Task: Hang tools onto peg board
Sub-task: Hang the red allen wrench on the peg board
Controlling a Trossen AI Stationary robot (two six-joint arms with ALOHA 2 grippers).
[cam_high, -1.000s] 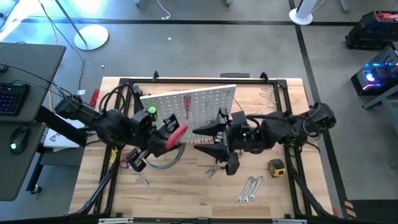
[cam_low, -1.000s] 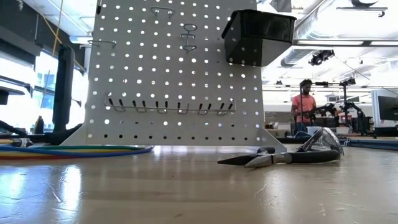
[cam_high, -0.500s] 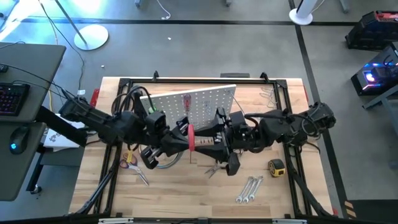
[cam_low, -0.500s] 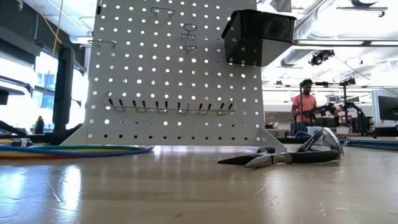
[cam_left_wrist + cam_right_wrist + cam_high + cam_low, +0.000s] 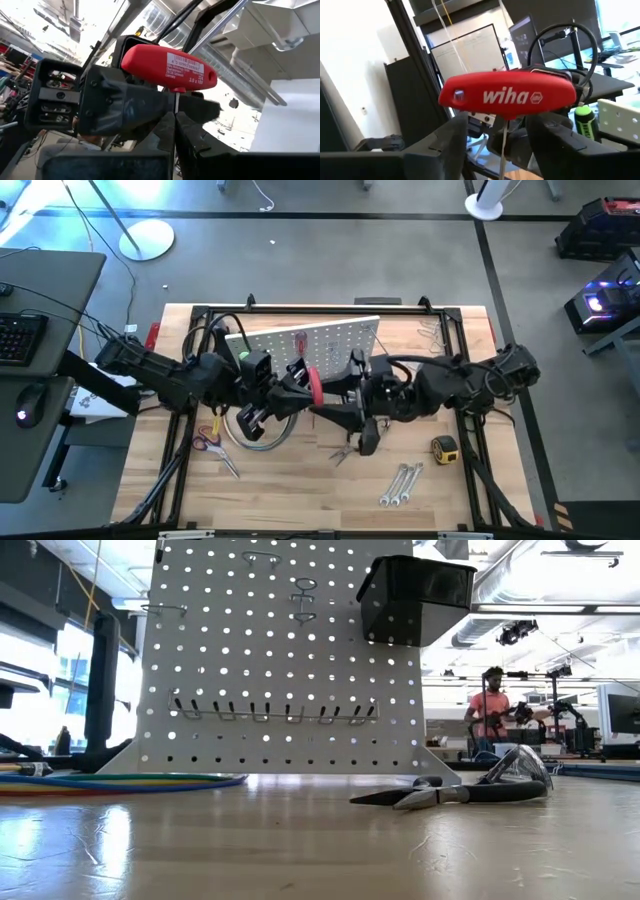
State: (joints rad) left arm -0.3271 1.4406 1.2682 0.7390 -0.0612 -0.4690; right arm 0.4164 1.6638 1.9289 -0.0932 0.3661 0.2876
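A red T-handled tool hangs above the table's middle, in front of the white peg board, with my left gripper shut on it. My right gripper faces it from the table's right and is open. Its fingers stand on either side of the thin shaft, under the red handle, and touch nothing. On the table lie black-handled pliers, red scissors, silver wrenches and a yellow tape measure. My left gripper pinches the tool's thin metal shaft between its two fingers, just under the red T-handle. The fingers come from the table's left, slanting upward. The handle stands out past the fingertips, and the tool is lifted clear of the table.
The peg board stands upright with a row of hooks and a black bin at its upper right. A bundle of coloured cables lies at its foot. A black frame rings the table. A person stands far behind.
My left gripper has carried the red T-handled tool toward the table's right and a little toward the far edge, bringing it between the fingers of my right gripper. The handle has turned about on the way. My right arm has kept its place.
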